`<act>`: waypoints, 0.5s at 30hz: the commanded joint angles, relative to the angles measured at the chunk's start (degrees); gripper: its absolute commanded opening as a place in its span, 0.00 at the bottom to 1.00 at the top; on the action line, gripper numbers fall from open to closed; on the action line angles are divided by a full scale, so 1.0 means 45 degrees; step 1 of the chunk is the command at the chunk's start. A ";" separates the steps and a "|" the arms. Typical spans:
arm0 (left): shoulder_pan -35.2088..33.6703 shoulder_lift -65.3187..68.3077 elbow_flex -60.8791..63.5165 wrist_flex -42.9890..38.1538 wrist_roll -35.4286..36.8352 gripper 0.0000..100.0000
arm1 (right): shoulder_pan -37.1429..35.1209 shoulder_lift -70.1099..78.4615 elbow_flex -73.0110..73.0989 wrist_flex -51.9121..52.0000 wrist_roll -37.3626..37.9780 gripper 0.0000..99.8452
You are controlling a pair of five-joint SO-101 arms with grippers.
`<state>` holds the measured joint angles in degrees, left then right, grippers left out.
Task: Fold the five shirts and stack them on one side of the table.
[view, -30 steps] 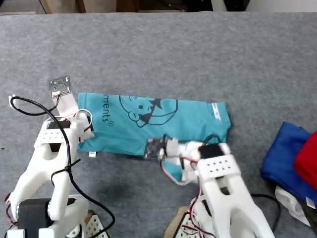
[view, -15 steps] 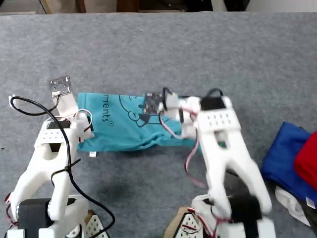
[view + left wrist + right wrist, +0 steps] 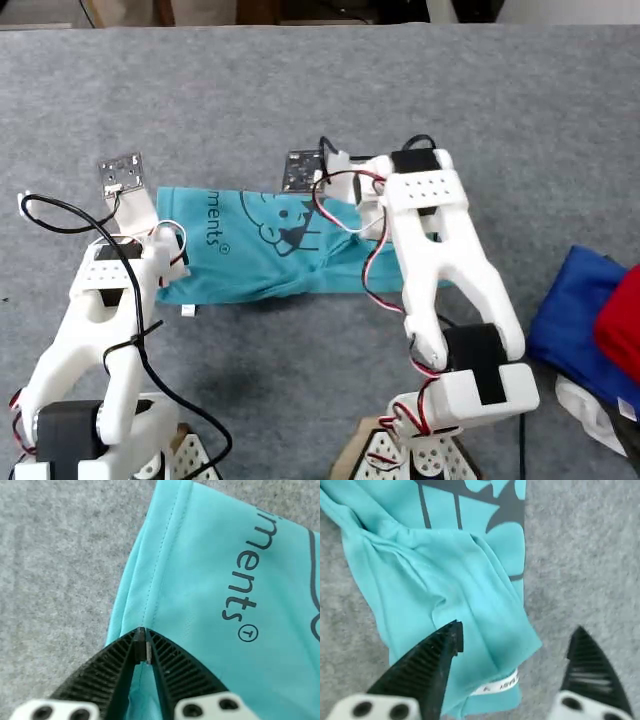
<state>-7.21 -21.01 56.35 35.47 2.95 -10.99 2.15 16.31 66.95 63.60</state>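
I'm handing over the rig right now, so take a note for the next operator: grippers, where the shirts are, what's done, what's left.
Left gripper: shut on the teal shirt at its left end.
Right gripper: open, above a flap folded over that shirt.
Teal shirt lies mid-table, partly folded and rumpled.
Blue shirt and red shirt are piled at the right edge.
Done: teal shirt folded into a strip, next fold started.
Left: finish it, fold the rest, stack on one side.

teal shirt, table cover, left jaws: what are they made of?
Teal shirt: thin matte knit, likely cotton; stitched hem, soft wrinkles.
Table cover: grey felt or carpet-like textile; fuzzy mottled nap.
Left gripper jaws: black, ridged faces, probably plastic or rubber; can't tell which.
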 commanded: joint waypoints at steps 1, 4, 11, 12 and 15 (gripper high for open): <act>-0.0020 -0.0029 -0.0527 -0.0234 -0.0117 0.02 | 0.0498 -0.1241 -0.0635 0.0645 0.0098 0.36; -0.0020 -0.0029 -0.0527 -0.0234 -0.0117 0.02 | 0.0791 -0.2139 -0.0615 0.1895 0.0039 0.26; 0.0000 -0.0029 -0.0508 -0.0234 -0.0117 0.02 | 0.1123 -0.3194 0.1612 0.1915 -0.0020 0.03; 0.0000 -0.0029 -0.0508 -0.0234 -0.0117 0.02 | 0.1084 -0.3175 0.2061 0.1387 -0.0176 0.02; 0.0000 -0.0029 -0.0508 -0.0234 -0.0117 0.02 | 0.0537 -0.3018 0.3409 0.0020 -0.0742 0.00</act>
<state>-7.21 -21.01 56.35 35.47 2.95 -6.68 -9.36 27.74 71.87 62.29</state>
